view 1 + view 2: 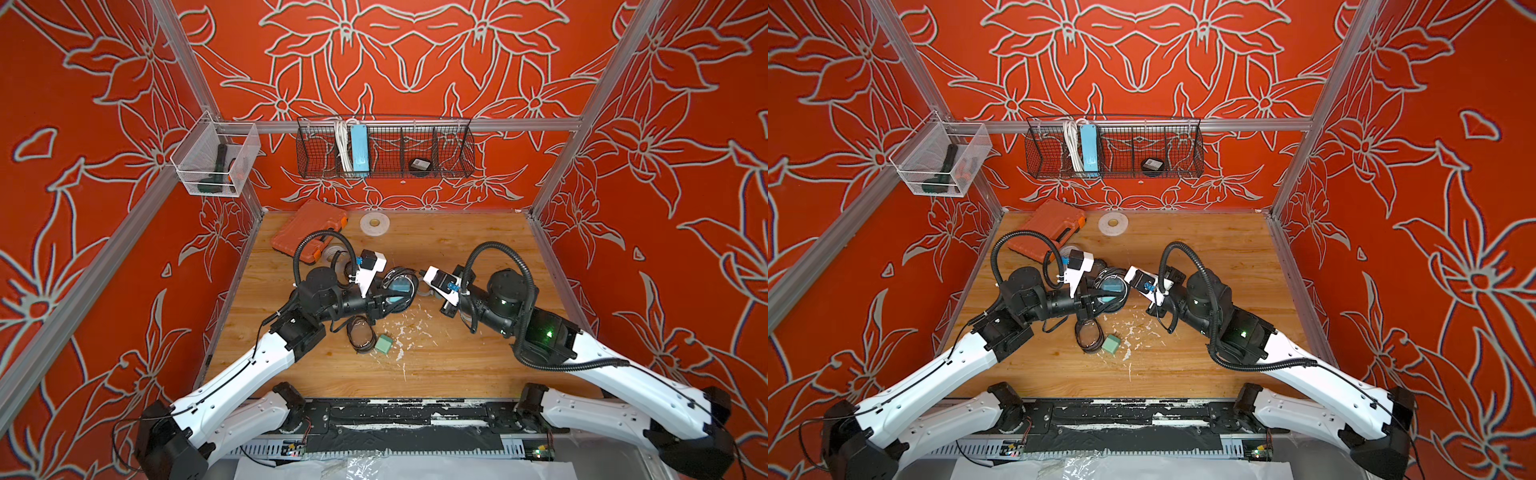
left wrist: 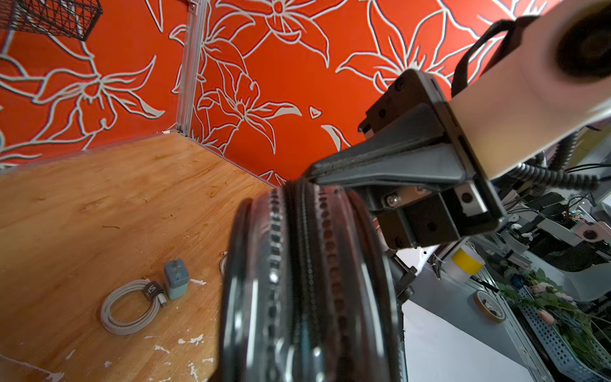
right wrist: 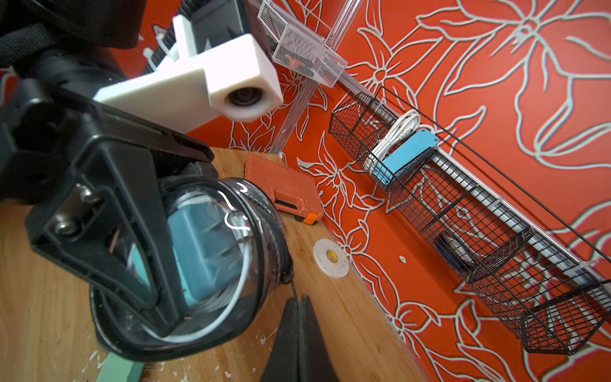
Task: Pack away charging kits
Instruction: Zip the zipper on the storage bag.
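In both top views the oval black-rimmed clear-topped pouch (image 1: pixel 402 286) is held above the middle of the wooden table (image 1: pixel 478 365). It is clamped by the left gripper (image 1: pixel 394 296), whose jaws are partly closed across it. The right gripper (image 1: pixel 422 277) is found at the pouch's 3 o'clock edge, its jaws hidden under its own white camera block. At 6 o'clock of the held pouch a second, flat black-rimmed pouch (image 1: pixel 360 335) lies on the table, with a pale green cube adapter (image 1: pixel 383 344) just beside its 3 o'clock side, not yet packed. A dark round item (image 1: pixel 419 165) in the black wire basket (image 1: pixel 453 166) at 12 o'clock is too small to be identified. In the left wrist view the held pouch is shown edge-on, and how far its zip has been run cannot be read. A coiled grey-white cable (image 2: pixel 130 307) and a blue-grey cube plug (image 2: pixel 176 279) are seen loose on the table beyond. In the right wrist view a teal cube plug adapter (image 3: pixel 205 244) and white cable loops are seen through the clear top. The right gripper is fully shut on a thin black zip pull (image 3: pixel 291 281). Zipping shut is judged the step in hand. A steady pull along the rim, against a firm left clamp, is called for next.
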Controlling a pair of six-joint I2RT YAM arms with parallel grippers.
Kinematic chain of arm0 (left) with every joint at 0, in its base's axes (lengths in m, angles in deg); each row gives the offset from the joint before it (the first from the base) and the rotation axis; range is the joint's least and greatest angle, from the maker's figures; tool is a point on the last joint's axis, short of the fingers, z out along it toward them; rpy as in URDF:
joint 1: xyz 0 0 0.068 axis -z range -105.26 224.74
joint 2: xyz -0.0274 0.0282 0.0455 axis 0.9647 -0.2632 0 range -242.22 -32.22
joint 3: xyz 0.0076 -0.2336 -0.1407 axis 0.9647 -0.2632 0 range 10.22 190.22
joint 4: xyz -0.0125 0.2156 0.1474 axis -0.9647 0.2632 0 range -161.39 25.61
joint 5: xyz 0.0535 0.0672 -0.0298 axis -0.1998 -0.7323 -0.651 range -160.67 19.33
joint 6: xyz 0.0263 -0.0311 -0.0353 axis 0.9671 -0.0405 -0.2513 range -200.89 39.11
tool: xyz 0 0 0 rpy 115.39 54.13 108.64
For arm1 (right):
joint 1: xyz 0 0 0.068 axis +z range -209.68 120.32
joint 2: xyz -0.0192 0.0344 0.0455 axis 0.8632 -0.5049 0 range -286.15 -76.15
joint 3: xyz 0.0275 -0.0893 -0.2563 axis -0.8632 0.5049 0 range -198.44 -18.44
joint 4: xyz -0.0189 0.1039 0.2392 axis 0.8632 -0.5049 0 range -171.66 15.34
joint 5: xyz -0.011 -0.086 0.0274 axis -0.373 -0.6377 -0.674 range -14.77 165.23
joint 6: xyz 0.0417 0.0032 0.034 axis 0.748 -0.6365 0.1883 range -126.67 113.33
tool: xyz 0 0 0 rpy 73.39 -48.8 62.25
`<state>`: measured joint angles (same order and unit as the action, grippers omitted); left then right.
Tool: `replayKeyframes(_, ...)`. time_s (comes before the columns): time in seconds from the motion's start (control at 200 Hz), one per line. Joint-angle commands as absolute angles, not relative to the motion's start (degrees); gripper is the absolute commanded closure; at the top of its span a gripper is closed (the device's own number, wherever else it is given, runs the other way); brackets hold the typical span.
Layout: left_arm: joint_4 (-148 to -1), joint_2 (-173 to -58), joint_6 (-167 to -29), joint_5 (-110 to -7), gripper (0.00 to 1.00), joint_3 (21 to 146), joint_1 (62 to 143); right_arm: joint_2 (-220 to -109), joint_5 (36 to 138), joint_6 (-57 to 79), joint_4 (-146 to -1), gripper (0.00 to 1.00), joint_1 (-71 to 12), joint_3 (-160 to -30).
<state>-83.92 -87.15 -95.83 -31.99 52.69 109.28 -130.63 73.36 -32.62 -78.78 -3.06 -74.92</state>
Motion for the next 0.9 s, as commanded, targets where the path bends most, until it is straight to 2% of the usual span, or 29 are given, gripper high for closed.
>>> replayKeyframes(0.0, -79.2, -87.8, -94.9, -28.0, 1.00, 50.7, 109.7, -131.4, 74.0, -36.8, -73.3, 1.00, -4.0, -81.4)
replayKeyframes(0.22, -79.6, -87.3, -94.2, -27.4, 1.00, 50.5, 112.0, -137.2, 72.7, -40.9, -74.6, 1.00, -5.2, -87.2)
replayKeyframes(0.46, -79.1, -87.9, -93.6, -28.1, 1.00, 51.2, 113.4, -135.8, 87.0, -38.5, -79.8, 1.00, -5.4, -90.0)
replayKeyframes(0.636, -79.3, -86.3, -94.2, -30.0, 1.00, 52.0, 113.3, -131.3, 91.0, -33.6, -77.9, 1.00, -5.4, -85.2)
replayKeyframes(0.776, -83.6, -82.9, -95.9, -32.7, 0.60, 52.5, 113.3, -129.9, 91.5, -28.7, -74.7, 1.00, -5.4, -82.5)
replayKeyframes(0.896, -89.6, -80.7, -97.5, -33.2, 0.36, 52.3, 113.3, -130.2, 91.6, -24.9, -71.0, 1.00, -5.4, -81.9)
